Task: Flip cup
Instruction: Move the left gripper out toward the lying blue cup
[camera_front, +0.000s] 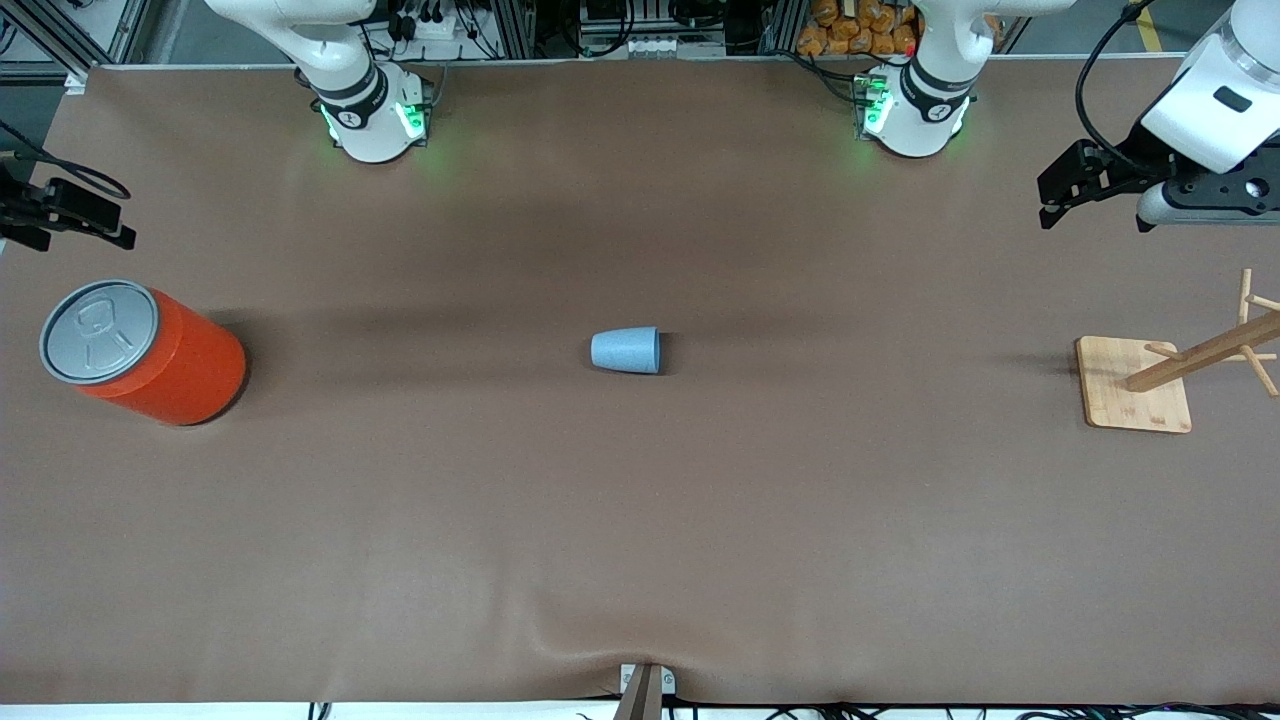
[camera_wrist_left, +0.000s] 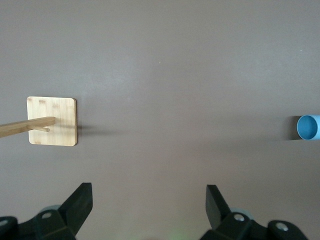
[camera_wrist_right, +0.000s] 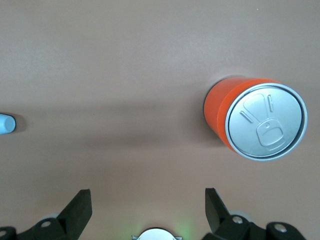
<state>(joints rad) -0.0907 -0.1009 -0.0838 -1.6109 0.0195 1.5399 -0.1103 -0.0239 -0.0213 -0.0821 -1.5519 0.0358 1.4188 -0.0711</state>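
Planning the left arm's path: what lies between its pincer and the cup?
Only bare brown tablecloth separates the open left pincer from the cup, per the left wrist view.

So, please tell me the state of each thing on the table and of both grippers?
cup: lying on its side, untouched.
orange can: upright, lid on.
wooden rack: standing on its base.
left gripper: fingers open, empty, above the table near the rack.
right gripper: fingers open, empty, near the can.

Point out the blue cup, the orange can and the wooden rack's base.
blue cup (camera_front: 626, 350), front view, on its side wall.
orange can (camera_front: 185, 370), front view, on its orange body.
wooden rack's base (camera_front: 1110, 385), front view, on the bare square board.
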